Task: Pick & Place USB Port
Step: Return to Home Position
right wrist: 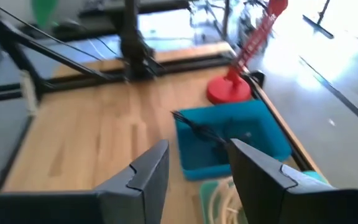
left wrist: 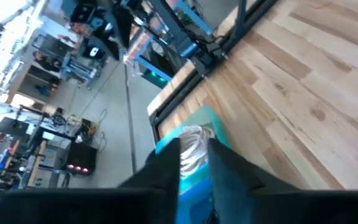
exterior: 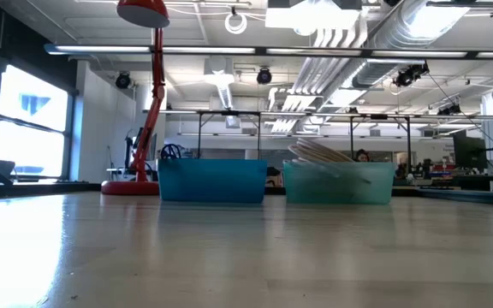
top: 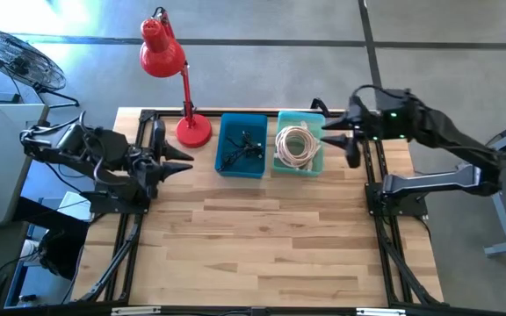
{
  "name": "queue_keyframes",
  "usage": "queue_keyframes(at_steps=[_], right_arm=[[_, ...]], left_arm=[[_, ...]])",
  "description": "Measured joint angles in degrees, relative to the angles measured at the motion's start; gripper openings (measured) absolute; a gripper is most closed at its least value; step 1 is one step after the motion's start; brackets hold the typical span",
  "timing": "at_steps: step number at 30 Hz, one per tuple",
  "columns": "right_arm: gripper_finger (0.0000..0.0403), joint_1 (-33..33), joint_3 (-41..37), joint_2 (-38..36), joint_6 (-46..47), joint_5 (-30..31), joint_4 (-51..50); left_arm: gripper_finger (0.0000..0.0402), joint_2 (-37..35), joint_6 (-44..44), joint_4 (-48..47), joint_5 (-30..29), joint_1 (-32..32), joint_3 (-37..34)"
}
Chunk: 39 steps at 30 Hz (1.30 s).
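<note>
Loosely coiled, the pale brown cable (top: 295,145) lies inside the light green bin (top: 299,170), a rectangular tub. Just beside it, the matching blue bin (top: 241,173) holds a thin, tangled black cable (top: 240,149). Both bins stand on the blond wood-plank surface (top: 262,237). The left tool (top: 183,161) and right tool (top: 330,132) flank them, fingers apart, gripping nothing.

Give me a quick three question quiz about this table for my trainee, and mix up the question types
1. True or false: the black cable lies in the blue bin.
2. Which bin stands next to the red lamp? A blue, B light green.
3. Fill in: the light brown cable is coiled in the ____ bin.
Key: 1 true; 2 A; 3 light green bin.
</note>
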Motion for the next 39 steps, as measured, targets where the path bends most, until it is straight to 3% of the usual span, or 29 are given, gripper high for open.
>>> queue_keyframes(at_steps=[4,11,20,24,34,39], right_arm=[[0.0132,1.12,0.00,-4.25,-0.11,-0.60,-1.32],[0.0011,2.44,0.00,-10.48,-3.02,-0.09,-6.76],[0.0003,2.75,-0.30,-17.12,-2.02,5.56,-12.30],[0.0001,2.75,-4.52,-21.58,-1.42,5.07,-10.79],[0.0000,2.75,-23.50,-33.04,1.41,0.45,6.02],[0.0000,2.75,-29.42,-35.77,1.65,-2.96,13.27]], left_arm=[[0.0010,-0.62,0.78,0.94,0.62,0.00,0.00],[0.0015,-1.87,3.13,-0.53,4.21,0.00,0.02],[0.0001,-5.19,3.05,-0.89,1.39,0.00,0.04],[0.0002,-7.93,2.00,-2.02,1.38,0.00,0.07],[0.0002,-15.17,-0.86,-2.30,0.94,0.00,-2.54],[0.0002,-19.14,-3.55,-1.94,-0.29,0.00,-4.60]])
